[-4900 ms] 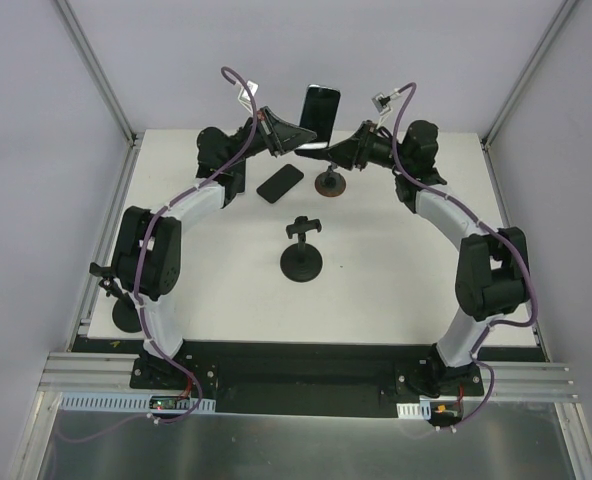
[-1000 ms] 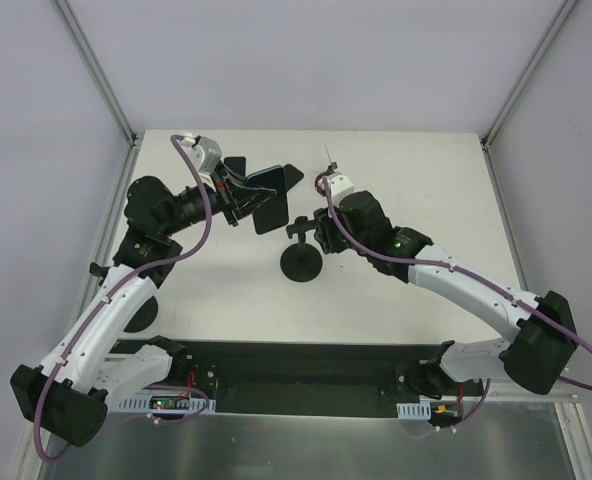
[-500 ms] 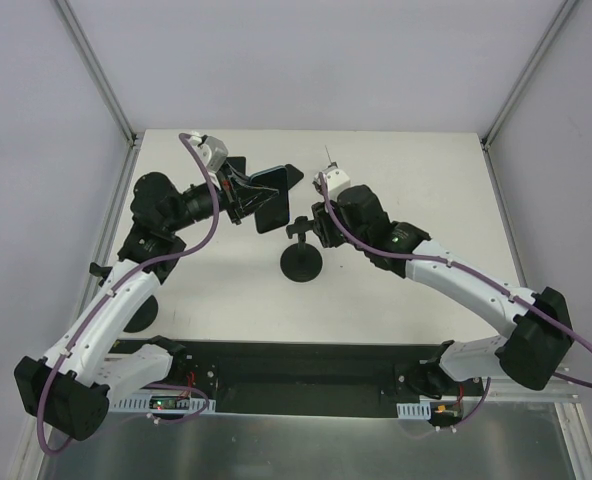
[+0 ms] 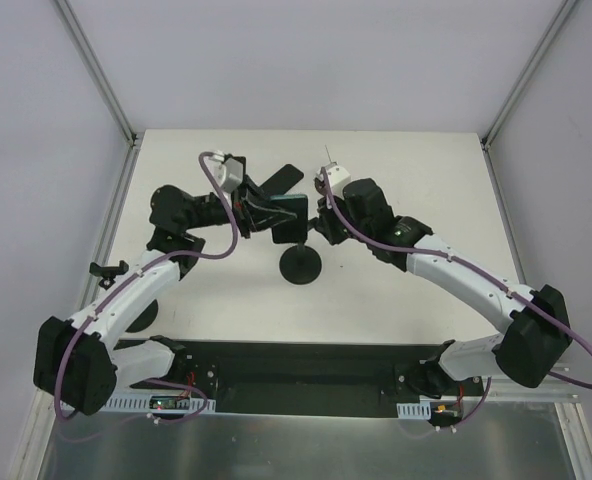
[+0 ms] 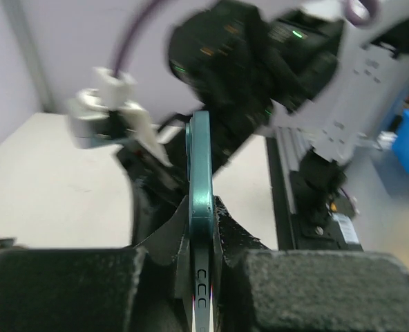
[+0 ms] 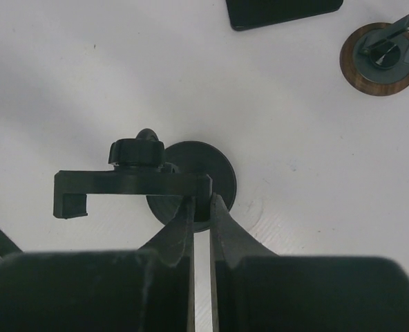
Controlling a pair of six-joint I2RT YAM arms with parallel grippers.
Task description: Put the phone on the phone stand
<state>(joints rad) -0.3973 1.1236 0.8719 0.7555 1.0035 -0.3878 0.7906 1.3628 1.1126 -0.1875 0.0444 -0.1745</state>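
Since half a second earlier, the left arm had swung the phone [image 4: 289, 218] rightward, from beside the stand [image 4: 301, 266] to just over its cradle. The left gripper [image 5: 201, 242] pinched the phone by both faces, edge-on and upright, probably so that its lower edge could drop between the cradle lips. The right gripper [image 6: 201, 207] had its fingers [image 6: 180, 232] nearly together, with the tips nipping the right end of the cradle bar. That grip likely steadied the stand against tipping or turning. The phone was held in the air and not yet seated. A spare phone [image 6: 284, 10] lay flat beyond the stand.
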